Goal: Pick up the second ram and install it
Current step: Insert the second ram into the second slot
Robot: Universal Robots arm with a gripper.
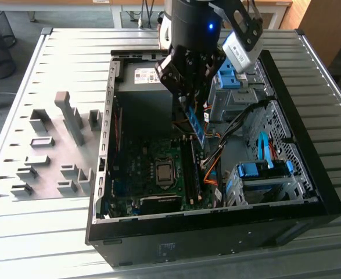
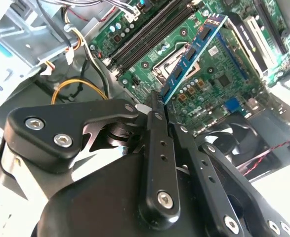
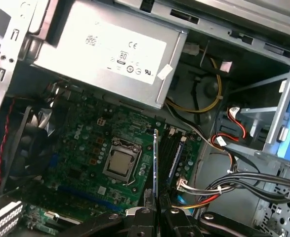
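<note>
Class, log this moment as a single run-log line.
gripper: shut on second ram | ram: held above motherboard, not seated | case: open

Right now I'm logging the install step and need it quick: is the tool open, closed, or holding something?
Tool: closed on the second ram, holding it above the motherboard, not yet seated.

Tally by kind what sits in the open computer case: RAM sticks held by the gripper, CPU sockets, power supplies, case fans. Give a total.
RAM stick in the gripper: 1
CPU socket: 1
Power supply: 1
Case fan: 1
Total: 4
</note>
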